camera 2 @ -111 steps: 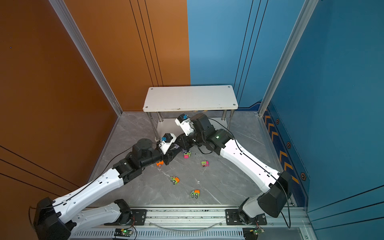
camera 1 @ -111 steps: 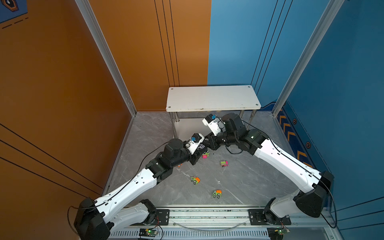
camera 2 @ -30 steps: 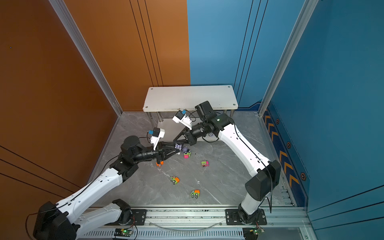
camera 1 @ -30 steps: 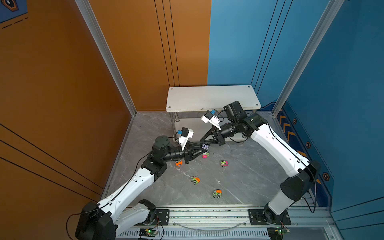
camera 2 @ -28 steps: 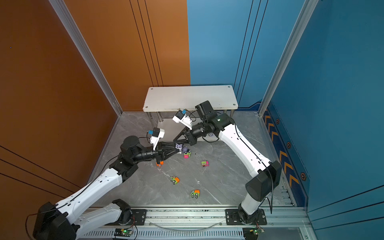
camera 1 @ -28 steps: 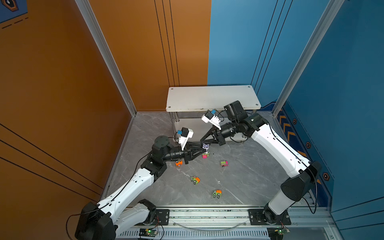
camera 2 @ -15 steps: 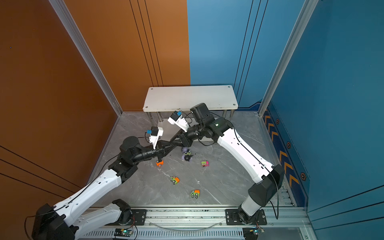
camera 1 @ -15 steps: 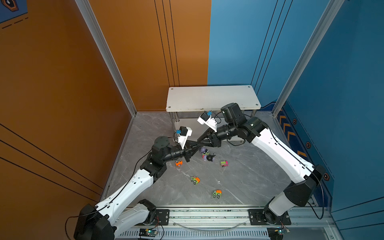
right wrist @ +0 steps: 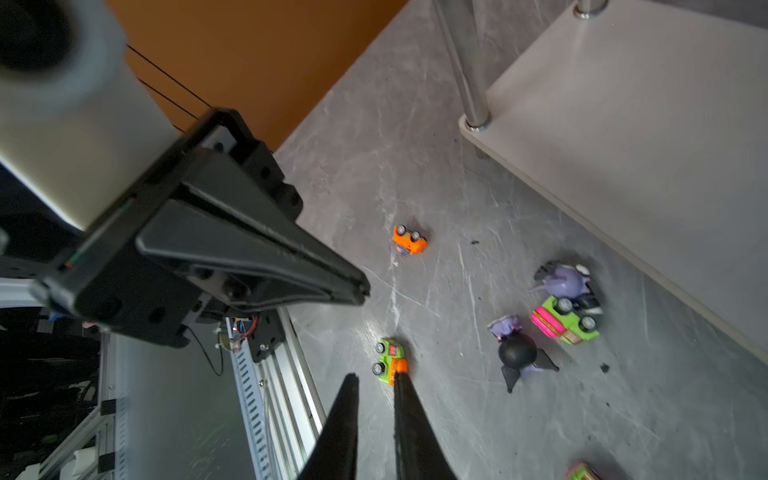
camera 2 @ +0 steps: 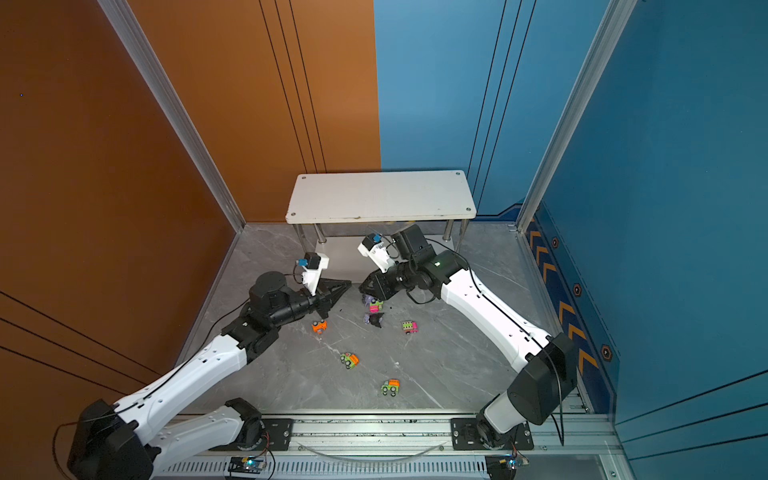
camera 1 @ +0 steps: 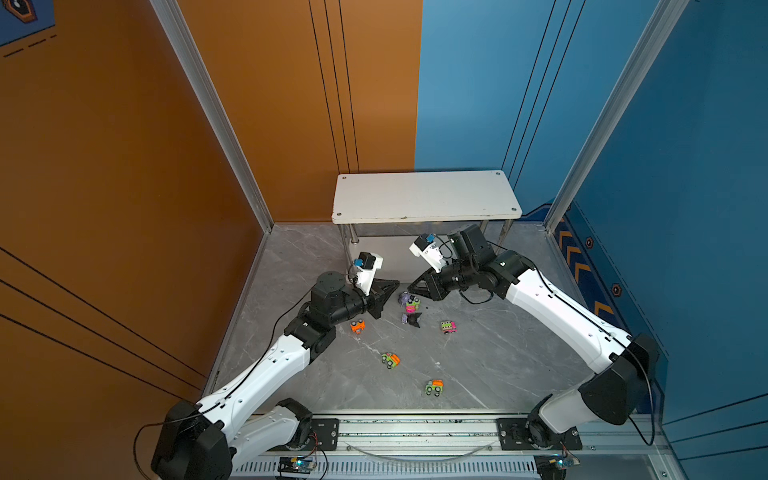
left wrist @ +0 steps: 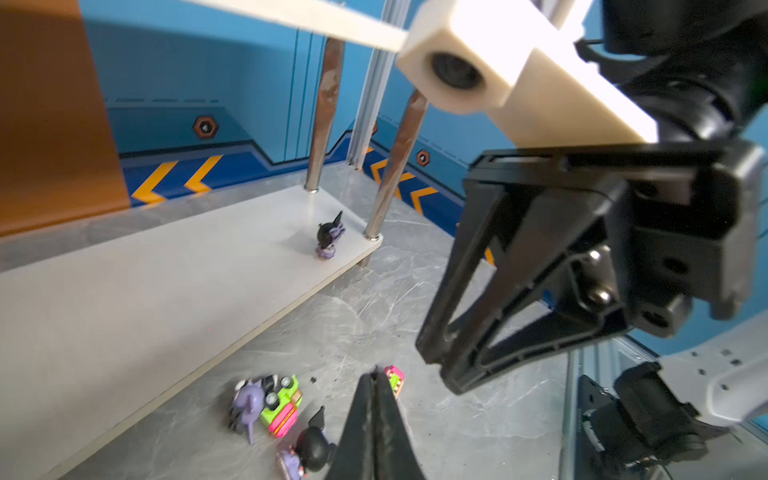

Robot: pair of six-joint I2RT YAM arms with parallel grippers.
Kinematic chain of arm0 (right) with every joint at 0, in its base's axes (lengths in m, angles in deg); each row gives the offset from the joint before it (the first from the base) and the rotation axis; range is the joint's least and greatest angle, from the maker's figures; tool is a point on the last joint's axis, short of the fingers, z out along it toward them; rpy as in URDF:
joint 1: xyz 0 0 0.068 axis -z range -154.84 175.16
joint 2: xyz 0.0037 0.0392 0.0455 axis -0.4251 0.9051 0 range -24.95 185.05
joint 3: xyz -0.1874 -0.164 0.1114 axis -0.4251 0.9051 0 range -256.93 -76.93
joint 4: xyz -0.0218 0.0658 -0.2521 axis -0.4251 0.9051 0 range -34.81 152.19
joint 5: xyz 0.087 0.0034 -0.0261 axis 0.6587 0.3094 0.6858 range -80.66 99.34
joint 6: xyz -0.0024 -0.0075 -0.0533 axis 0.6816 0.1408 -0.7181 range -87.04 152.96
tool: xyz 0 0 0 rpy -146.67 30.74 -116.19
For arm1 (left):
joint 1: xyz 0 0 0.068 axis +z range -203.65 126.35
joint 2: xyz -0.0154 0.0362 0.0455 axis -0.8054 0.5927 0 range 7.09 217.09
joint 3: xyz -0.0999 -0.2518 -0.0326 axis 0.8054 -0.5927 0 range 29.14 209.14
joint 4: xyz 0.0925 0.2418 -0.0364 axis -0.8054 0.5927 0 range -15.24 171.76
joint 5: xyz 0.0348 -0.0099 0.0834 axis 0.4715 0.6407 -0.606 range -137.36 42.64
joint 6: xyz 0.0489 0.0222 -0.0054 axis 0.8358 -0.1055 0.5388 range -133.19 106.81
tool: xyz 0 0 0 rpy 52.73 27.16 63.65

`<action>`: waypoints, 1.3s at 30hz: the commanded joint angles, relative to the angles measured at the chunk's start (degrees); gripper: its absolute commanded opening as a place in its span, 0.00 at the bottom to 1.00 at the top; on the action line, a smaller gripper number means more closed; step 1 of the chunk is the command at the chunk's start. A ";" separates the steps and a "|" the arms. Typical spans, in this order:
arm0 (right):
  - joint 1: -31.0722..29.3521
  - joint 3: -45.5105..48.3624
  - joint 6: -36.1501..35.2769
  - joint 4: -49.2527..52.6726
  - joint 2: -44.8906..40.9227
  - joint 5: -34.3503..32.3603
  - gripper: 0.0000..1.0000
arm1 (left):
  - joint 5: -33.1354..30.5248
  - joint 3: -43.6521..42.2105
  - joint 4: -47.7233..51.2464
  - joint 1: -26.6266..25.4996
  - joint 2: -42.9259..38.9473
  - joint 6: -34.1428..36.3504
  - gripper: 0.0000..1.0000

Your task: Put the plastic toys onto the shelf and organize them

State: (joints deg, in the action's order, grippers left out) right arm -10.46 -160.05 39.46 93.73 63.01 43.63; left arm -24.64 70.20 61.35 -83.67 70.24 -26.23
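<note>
My left gripper [camera 1: 394, 286] is shut and empty, its tips [left wrist: 376, 371] hanging over the floor toys. Facing it a short gap away, my right gripper [camera 1: 412, 287] is slightly open with nothing between its fingers [right wrist: 353, 386]. On the floor between them lie a purple figurine [right wrist: 563, 280] against a pink-green car [right wrist: 565, 320], and a black cat-eared figurine [camera 1: 412, 319] tipped on its side. Loose nearby are an orange car [camera 1: 357, 325], a pink car [camera 1: 448, 327], a green-orange car [camera 1: 390, 360] and a green truck [camera 1: 434, 387]. One figurine [left wrist: 328, 239] stands on the lower tier of the white shelf [camera 1: 424, 195].
Chrome posts [left wrist: 322, 120] stand at the shelf's corners, close behind both grippers. The lower tier [right wrist: 644, 124] sits just above the grey floor. Orange and blue walls enclose the cell, and a metal rail [camera 1: 415, 428] runs along the front.
The two grippers, tip to tip around a figurine a second ago, have drawn apart. The black figurine now lies on the floor. The left jaws have closed.
</note>
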 commanded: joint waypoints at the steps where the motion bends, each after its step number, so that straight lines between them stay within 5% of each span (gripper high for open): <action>1: 1.28 4.09 3.29 0.98 2.18 -4.67 0.26 | -7.06 1.07 6.56 -0.92 5.90 2.64 0.13; 8: -0.47 11.39 4.41 -2.51 7.91 -11.43 0.55 | -4.75 4.10 3.00 -0.06 20.02 -2.05 0.04; 10: -0.26 13.21 5.77 -5.29 9.82 -9.84 0.55 | -3.58 4.29 1.77 -0.21 22.16 -2.52 0.21; 11: 0.07 14.03 6.61 -6.75 10.72 -9.66 0.51 | -3.61 4.16 1.71 -0.45 22.82 -2.40 0.42; 12: 0.51 14.69 7.22 -7.91 11.68 -9.47 0.43 | -4.05 3.96 1.79 -0.78 23.18 -2.17 0.50; 15: 1.79 15.10 8.44 -9.65 14.23 -8.50 0.26 | -5.03 2.68 2.19 -0.93 23.26 -1.91 0.56; 17: 1.72 14.65 8.78 -10.12 15.84 -9.14 0.27 | -5.78 1.94 2.55 -1.00 22.82 -1.74 0.58; 24: -2.90 12.18 3.70 -11.47 17.89 -17.14 0.62 | -7.62 0.91 2.51 -0.43 22.27 -1.88 0.58; 28: -5.81 10.16 -1.17 -11.69 18.87 -23.71 0.65 | -7.00 1.21 2.19 -0.13 22.45 -2.18 0.58; 39: -5.68 7.70 -2.95 -13.55 23.45 -24.50 0.68 | -6.62 0.64 2.42 0.95 21.66 -2.47 0.58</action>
State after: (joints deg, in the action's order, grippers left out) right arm -16.14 -151.61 37.38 80.64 85.18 20.11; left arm -31.11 71.60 64.67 -83.28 93.26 -28.21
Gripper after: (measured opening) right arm 0.678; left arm 0.578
